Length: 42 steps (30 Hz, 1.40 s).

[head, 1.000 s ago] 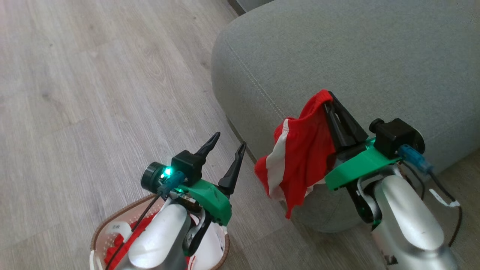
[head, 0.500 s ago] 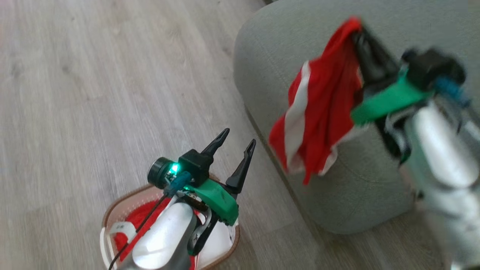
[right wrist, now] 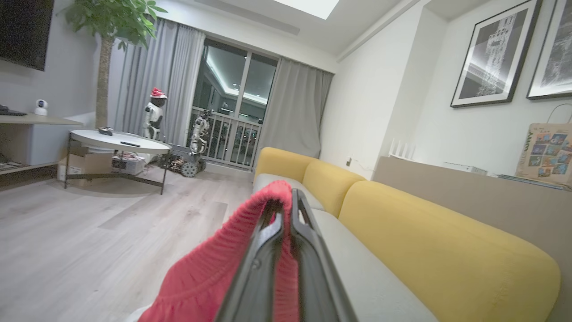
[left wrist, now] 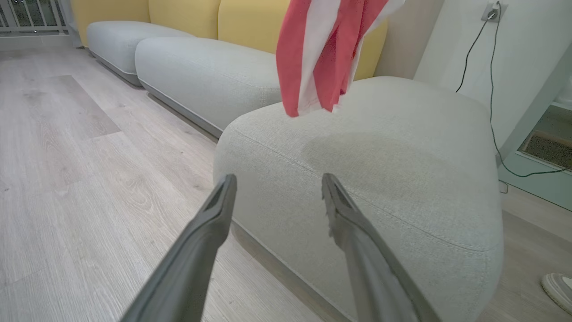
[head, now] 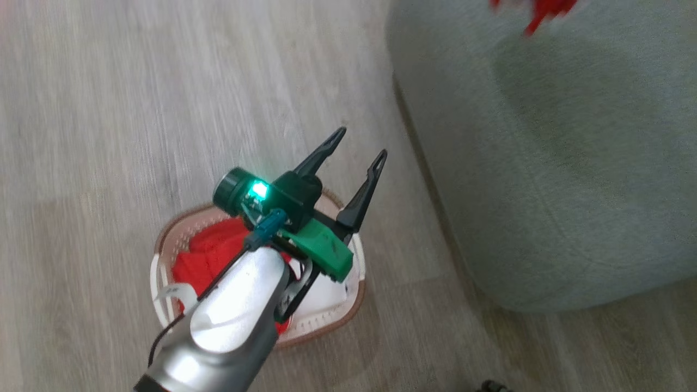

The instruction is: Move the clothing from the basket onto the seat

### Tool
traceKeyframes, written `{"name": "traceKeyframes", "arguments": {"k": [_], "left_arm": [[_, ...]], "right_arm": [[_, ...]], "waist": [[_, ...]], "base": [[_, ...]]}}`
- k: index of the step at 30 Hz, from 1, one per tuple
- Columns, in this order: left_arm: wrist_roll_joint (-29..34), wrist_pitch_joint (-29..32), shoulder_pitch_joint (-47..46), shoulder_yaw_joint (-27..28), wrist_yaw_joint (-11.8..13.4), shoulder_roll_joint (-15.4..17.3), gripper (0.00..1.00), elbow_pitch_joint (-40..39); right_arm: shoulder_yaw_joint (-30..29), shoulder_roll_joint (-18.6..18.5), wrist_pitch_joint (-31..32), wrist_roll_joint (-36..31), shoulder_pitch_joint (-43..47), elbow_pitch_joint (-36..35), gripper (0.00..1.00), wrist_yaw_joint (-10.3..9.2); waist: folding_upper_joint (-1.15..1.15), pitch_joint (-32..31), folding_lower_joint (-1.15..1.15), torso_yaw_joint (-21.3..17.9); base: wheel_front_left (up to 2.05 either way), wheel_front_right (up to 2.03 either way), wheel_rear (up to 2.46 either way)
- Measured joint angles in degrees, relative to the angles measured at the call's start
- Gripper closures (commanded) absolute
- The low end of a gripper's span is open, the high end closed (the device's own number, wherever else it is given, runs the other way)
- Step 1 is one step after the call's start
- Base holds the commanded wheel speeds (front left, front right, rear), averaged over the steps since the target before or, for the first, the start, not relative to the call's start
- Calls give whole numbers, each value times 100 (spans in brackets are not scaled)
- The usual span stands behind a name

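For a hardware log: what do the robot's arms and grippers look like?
Glossy silver forearm, green wrist bracket, round black camera lit green, teal plug with black cable. The left gripper and right gripper each have two long dark tapered fingers.

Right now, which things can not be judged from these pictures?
Head view: the red garment is blurred and cut by the top edge.
Head view: the left gripper and its arm cover part of the basket, so the clothing inside cannot be counted.
Left wrist view: the top edge cuts the garment, hiding what holds it.
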Motion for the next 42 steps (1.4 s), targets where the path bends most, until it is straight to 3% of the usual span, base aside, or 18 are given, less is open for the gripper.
{"name": "traceKeyframes", "arguments": {"k": [8, 13, 18, 23, 29, 30, 31, 32, 42], "left_arm": [[198, 79, -436, -64, 10, 113, 0, -258], [283, 162, -644, -109, 11, 137, 0, -403], [337, 211, -870, -172, 11, 149, 0, -442], [372, 260, -918, -254, 16, 178, 0, -467], [372, 266, -918, -276, 19, 202, 0, -470], [372, 266, -918, -277, 19, 210, 0, -469], [371, 266, -918, -278, 19, 215, 0, -468], [371, 266, -918, -280, 21, 223, 0, -466], [191, 209, -824, -242, 118, 260, 0, -337]], "right_arm": [[-826, -523, -23, -593, -1351, 868, 100, 0], [-1299, -612, -144, -1076, -1426, 1386, 100, 0], [-1981, -386, -199, -1318, -745, 2069, 100, 0], [-2369, -9, -200, -1583, -71, 2181, 100, 1], [-2605, 183, -200, -1861, 312, 2326, 100, 0], [-2643, 214, -200, -1868, 345, 2325, 76, 1], [-2679, 254, -200, -1867, 373, 2324, 58, 0], [-2699, 302, -200, -1861, 404, 2323, 0, 0], [-2246, 510, -200, -1422, 1290, 2017, 0, 1]], "waist": [[0, 867, 1, 386], [0, 1345, 1, 581], [0, 1743, 2, 724], [0, 1855, 1, 701], [0, 1840, 0, 635], [0, 1837, 0, 628], [0, 1830, 0, 622], [0, 1820, 0, 617], [0, 1454, 0, 566]], "base": [[0, 0, 0], [0, 0, 0], [0, 0, 0], [0, 0, 0], [0, 0, 0], [0, 0, 0], [0, 0, 0], [0, 0, 0], [0, 0, 0]]}}
